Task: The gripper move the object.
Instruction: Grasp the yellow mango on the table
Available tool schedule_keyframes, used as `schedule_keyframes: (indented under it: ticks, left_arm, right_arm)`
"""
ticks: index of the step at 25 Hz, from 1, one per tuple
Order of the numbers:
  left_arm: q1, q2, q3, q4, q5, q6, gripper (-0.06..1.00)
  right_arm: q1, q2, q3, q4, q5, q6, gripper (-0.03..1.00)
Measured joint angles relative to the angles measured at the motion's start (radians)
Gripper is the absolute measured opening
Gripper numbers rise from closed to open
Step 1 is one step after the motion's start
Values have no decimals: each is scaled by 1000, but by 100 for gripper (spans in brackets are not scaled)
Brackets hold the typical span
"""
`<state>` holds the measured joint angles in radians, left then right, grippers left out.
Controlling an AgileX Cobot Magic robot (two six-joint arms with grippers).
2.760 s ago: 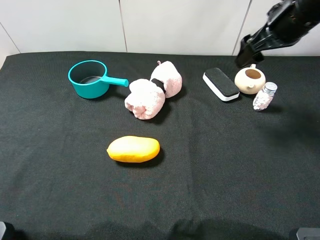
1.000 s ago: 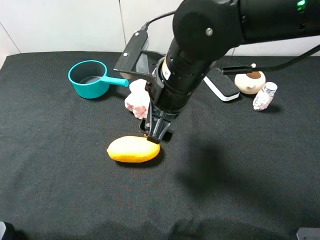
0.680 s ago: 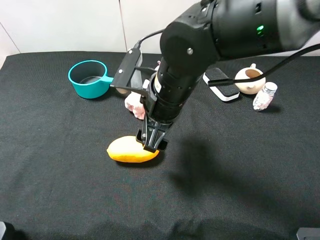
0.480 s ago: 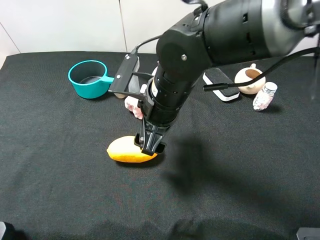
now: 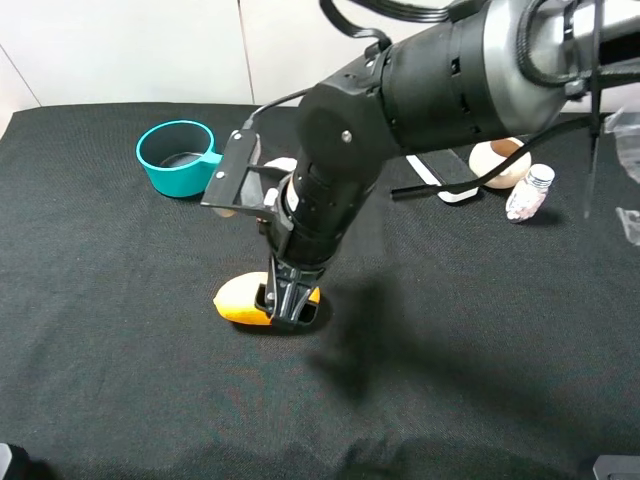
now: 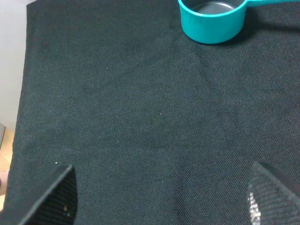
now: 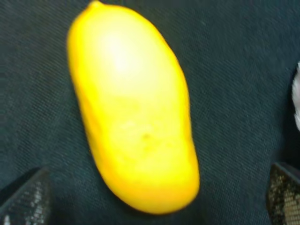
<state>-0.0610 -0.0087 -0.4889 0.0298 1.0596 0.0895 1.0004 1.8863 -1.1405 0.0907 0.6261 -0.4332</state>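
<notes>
The object, a smooth yellow-orange mango-like fruit (image 5: 236, 301) (image 7: 136, 108), lies on the black cloth in front of centre. My right gripper (image 5: 286, 306) (image 7: 154, 197) has come down over the fruit's right part, open, with a fingertip (image 7: 23, 197) on each side of it and a gap to the fruit. The bulky black arm hides part of the fruit in the high view. My left gripper (image 6: 161, 197) is open over bare cloth with nothing between its fingers.
A teal saucepan (image 5: 180, 157) (image 6: 211, 18) stands at the back left. At the back right are a beige teapot (image 5: 500, 160), a small bottle (image 5: 528, 192) and a partly hidden eraser block (image 5: 455, 194). The arm hides the pink plush rolls almost wholly.
The right arm has swung in from the back right, moved left and dropped over the fruit. Its open fingers now straddle the fruit. The fruit has not moved.
</notes>
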Motion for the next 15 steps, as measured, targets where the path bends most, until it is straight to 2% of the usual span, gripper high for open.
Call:
schedule_keyframes:
  ticks: [8, 15]
  left_arm:
    - [0, 0, 0, 0, 0, 0, 79]
    - [0, 0, 0, 0, 0, 0, 79]
  right_arm:
    - [35, 108, -138, 2, 99, -9, 69]
    - [35, 147, -147, 16, 118, -9, 69]
